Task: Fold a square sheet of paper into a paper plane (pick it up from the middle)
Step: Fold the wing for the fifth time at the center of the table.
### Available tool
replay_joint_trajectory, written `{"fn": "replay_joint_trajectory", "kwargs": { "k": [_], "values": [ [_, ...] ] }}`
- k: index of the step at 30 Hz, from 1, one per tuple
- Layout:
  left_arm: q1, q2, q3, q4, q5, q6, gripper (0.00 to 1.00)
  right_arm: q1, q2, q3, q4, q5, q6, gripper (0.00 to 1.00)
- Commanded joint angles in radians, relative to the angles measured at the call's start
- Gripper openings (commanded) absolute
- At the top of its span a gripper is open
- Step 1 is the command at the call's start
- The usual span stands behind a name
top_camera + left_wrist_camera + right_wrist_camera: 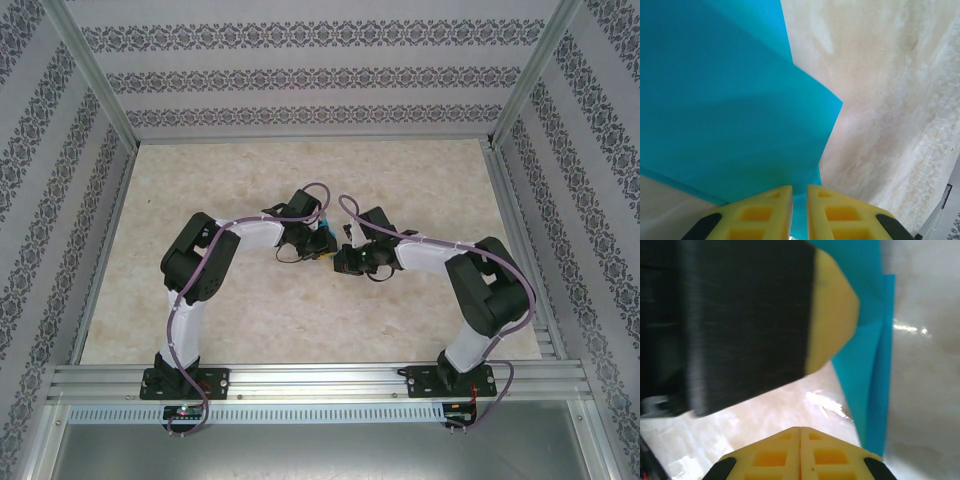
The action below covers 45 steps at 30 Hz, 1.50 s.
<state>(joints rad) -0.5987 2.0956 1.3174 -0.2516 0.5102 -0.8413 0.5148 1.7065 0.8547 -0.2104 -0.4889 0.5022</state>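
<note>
The square sheet of paper [725, 100] is turquoise-blue and lies folded into overlapping layers with a sharp corner. My left gripper [799, 189] is partly open at it, a strip of blue passing between the yellow fingers [765, 210]. In the top view both grippers meet above the middle of the table, left gripper [320, 243] and right gripper [344, 258] almost touching. My right gripper [800, 430] is shut with nothing between its fingers. It sits just beside the paper's folded edge [872, 370], under the left gripper's black body [740, 320]. From this close I cannot tell whether the paper forms the paper plane.
The beige marbled tabletop [300, 170] stretches around both arms. Patterned walls [300, 80] close in the back and sides. An aluminium rail [320, 382] runs along the near edge, carrying both arm bases.
</note>
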Motion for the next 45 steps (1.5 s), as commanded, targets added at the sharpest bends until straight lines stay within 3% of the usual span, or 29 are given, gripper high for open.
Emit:
{"fn": "replay_joint_trajectory", "kwargs": {
  "k": [1, 22, 29, 45],
  "values": [
    [-0.004, 0.062, -0.016, -0.086, -0.098, 0.011, 0.18, -0.001, 0.03, 0.051, -0.06, 0.056, -0.014, 0.08],
    [-0.006, 0.074, -0.007, -0.111, -0.108, 0.015, 0.18, -0.036, 0.061, 0.004, -0.107, 0.053, -0.047, 0.08],
    [-0.005, 0.073, -0.006, -0.117, -0.11, 0.016, 0.18, -0.029, 0.026, 0.072, -0.101, 0.026, -0.039, 0.09],
    [-0.005, 0.081, -0.003, -0.126, -0.112, 0.015, 0.18, -0.025, 0.127, 0.087, -0.124, 0.022, -0.062, 0.09]
  ]
}}
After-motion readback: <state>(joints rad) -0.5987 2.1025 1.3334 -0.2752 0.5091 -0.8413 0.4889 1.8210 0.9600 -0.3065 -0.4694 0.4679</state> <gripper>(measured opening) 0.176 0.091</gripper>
